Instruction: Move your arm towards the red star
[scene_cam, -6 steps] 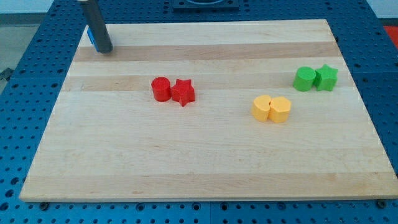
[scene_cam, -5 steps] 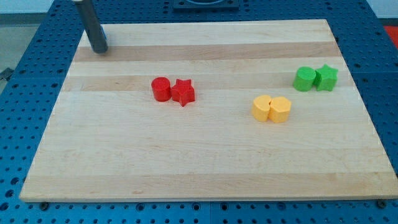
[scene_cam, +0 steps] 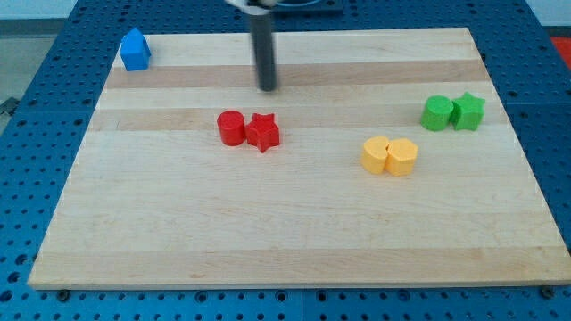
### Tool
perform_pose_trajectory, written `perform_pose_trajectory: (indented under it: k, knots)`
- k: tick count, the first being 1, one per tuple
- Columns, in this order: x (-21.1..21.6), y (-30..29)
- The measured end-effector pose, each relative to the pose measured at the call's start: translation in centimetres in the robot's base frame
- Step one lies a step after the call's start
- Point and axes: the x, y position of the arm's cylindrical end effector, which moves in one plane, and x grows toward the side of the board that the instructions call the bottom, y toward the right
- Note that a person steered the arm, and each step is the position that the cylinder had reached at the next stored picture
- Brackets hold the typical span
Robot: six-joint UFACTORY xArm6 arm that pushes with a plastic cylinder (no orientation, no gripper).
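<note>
The red star (scene_cam: 263, 132) lies left of the board's middle, touching a red cylinder (scene_cam: 231, 127) on its left. My tip (scene_cam: 268, 87) is just above the star in the view, a short gap away from it and not touching. The rod rises from the tip to the view's top edge.
A blue block (scene_cam: 135, 50) sits at the board's top left corner. Two yellow blocks (scene_cam: 390, 155) lie side by side right of the middle. A green cylinder (scene_cam: 437, 113) and a green star (scene_cam: 468, 111) touch near the right edge. The wooden board (scene_cam: 285, 241) rests on a blue pegboard.
My tip has moved right from the top left corner to just above the red star, uncovering the blue block. The blue block has shifted slightly left; no other block has moved.
</note>
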Motion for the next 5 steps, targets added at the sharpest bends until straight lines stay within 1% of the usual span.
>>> perform_pose_trajectory:
  k: [1, 2, 3, 4, 5]
  knots:
    - [3.5, 8.1]
    - [6.5, 10.0]
    - [7.1, 7.8]
    - [7.2, 3.4]
    - [9.1, 0.3]
